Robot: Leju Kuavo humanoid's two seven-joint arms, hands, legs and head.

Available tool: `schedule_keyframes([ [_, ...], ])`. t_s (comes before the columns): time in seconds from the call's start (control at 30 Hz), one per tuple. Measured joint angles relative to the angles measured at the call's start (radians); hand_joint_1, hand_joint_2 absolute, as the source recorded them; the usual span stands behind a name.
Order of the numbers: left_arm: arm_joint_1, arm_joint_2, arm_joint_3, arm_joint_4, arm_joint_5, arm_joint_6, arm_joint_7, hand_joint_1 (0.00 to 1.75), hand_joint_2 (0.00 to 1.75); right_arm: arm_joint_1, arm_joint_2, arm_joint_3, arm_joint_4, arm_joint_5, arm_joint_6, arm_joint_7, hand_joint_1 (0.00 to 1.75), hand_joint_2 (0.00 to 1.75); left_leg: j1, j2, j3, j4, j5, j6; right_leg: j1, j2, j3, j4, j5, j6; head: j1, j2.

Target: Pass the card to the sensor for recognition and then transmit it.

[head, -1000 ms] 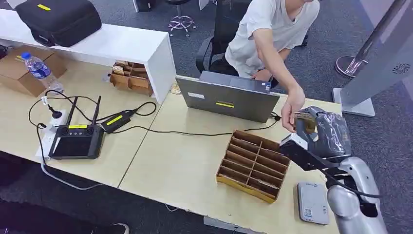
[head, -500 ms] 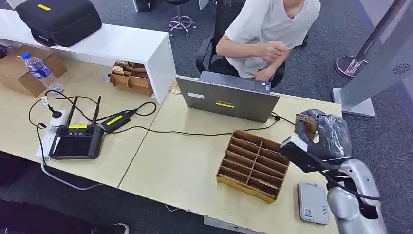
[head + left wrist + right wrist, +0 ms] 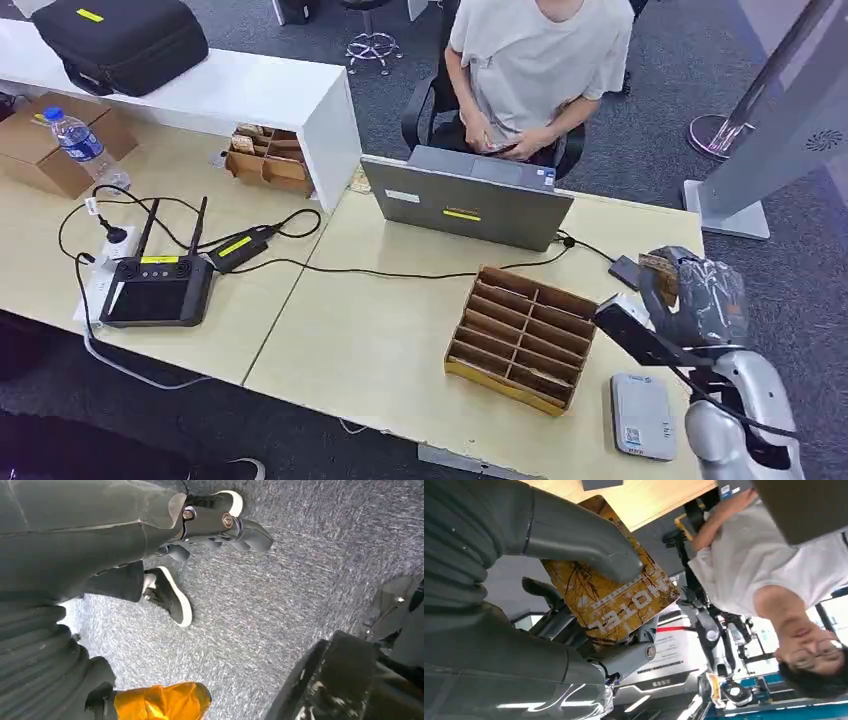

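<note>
Nearest, on the table's (image 3: 380, 350) front edge, the grey sensor (image 3: 641, 416) is lying; just above, the right hand (image 3: 695, 290) is pinching the gold card (image 3: 616, 597) between thumb and fingers, beyond the wooden divider tray (image 3: 520, 338); farther off, a person (image 3: 540, 60) is sitting behind the laptop (image 3: 465, 205). Left hand's (image 3: 220, 525) fingers are hanging apart over carpet.

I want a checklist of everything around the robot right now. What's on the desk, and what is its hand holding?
Surface: tan desk, bare in the middle.
Job's things: gold card held by the right hand; grey sensor pad at the desk's near edge.
Clutter: slotted card tray, laptop, controller, water bottle, cardboard box, black bag.
Hands: right holds the card; left hand hangs over the floor, grip unclear.
Cables: black cable across the desk.
Surroundings: seated person, grey carpet.
</note>
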Motion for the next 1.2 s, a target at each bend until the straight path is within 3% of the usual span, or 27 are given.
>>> schedule_keyframes([
  [0.27,-0.001,0.000,0.016,0.000,-0.002,0.000,0.002,0.00,1.75,0.028,-0.008,-0.055,0.025,0.001,-0.018,-0.015,1.75,1.75,0.000,0.000,0.000,0.000,0.000,0.000,0.000,0.000,0.000,0.000,0.000,0.000,0.000,0.000],
  [0.53,0.000,-0.003,0.025,0.000,-0.013,0.000,0.011,0.00,1.75,0.073,-0.008,-0.085,0.026,0.079,-0.066,-0.023,1.75,1.75,0.000,0.000,0.000,0.000,0.000,0.000,0.000,0.000,0.000,0.000,0.000,0.000,0.000,0.000],
  [1.2,0.000,-0.005,0.053,0.000,-0.018,0.002,0.013,0.00,1.75,0.174,-0.008,-0.110,0.026,0.089,-0.085,-0.051,1.75,1.75,0.000,0.000,0.000,0.000,0.000,0.000,0.000,0.000,0.000,0.000,0.000,0.000,0.000,0.000],
])
